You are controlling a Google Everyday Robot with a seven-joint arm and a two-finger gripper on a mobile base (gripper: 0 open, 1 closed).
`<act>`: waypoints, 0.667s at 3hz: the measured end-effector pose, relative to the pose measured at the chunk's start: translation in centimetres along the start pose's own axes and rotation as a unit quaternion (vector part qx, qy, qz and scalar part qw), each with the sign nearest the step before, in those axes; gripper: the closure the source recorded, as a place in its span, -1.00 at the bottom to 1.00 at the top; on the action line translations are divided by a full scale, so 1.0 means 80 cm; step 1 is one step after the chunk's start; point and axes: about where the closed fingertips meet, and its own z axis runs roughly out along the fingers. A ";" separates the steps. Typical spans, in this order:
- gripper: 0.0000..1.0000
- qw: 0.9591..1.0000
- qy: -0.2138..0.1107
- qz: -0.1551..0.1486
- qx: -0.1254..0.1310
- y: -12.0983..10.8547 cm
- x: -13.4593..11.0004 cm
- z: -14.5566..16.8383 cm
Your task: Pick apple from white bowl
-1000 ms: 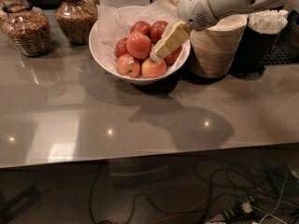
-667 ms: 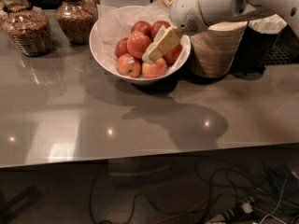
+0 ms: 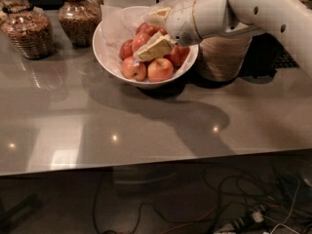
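1. My tool (image 3: 148, 50) sits high in the white bowl (image 3: 105, 52), lying across the apples (image 3: 146, 52) at the top of the pile. It is partly open.
2. The apples lie touching one another. I judge a grab could catch two at once, or slip off the round skin and send one rolling.
3. Pressing down could tip the bowl or slide it on the smooth counter (image 3: 146, 130).
4. The crumpled paper (image 3: 116, 23) lining the bowl could get caught and lift out with the fruit.
5. Stacked paper bowls (image 3: 222, 57) stand just right of the bowl under my arm, and a careless lift could knock them.
6. Two jars (image 3: 78, 16) stand far left, clear of my way.
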 end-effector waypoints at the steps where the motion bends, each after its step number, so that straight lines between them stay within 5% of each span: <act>1: -0.54 1.000 -0.008 0.008 0.003 -0.002 0.011 0.013; 2: -0.54 1.000 -0.012 0.016 0.006 -0.005 0.021 0.022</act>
